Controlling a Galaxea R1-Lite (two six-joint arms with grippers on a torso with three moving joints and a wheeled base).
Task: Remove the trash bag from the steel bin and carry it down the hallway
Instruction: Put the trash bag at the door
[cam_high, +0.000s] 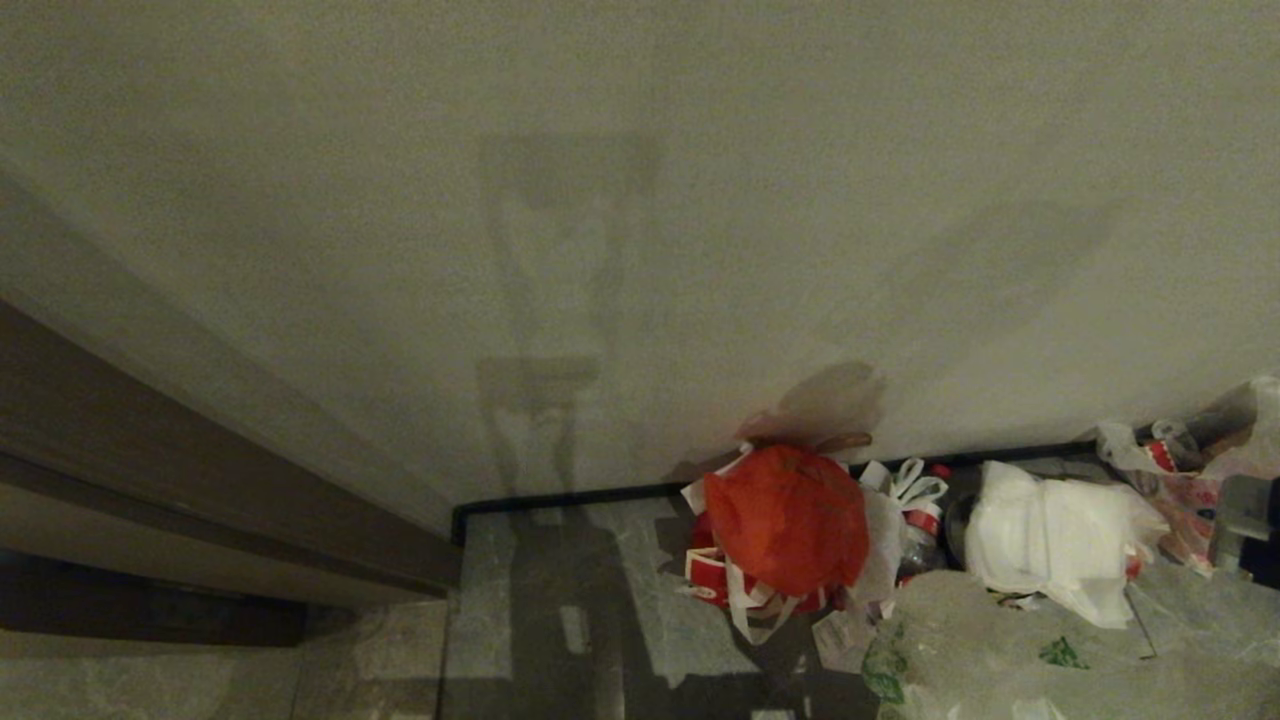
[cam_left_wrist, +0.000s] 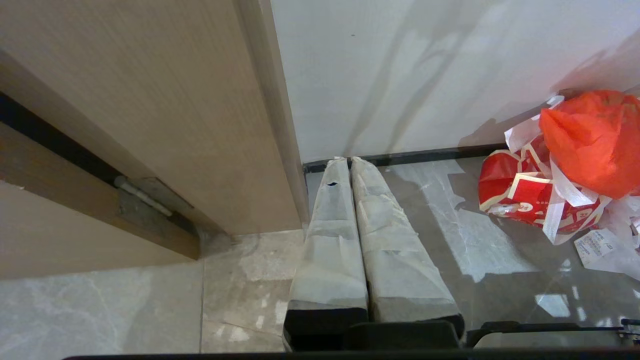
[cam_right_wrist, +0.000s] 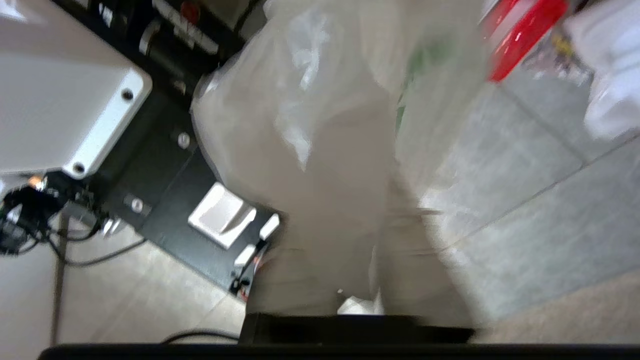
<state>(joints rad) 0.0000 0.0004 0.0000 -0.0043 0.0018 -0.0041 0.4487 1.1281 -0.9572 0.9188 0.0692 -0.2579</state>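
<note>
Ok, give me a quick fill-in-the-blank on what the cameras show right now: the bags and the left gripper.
1. The trash bag carries printing in ___.
2. The topmost bag of the pile by the wall is ___ in colour.
3. The left gripper, holding nothing, is ___ (open or shut).
4. The skirting below the wall is ___ in colour.

Missing words: green; orange-red; shut; black.
</note>
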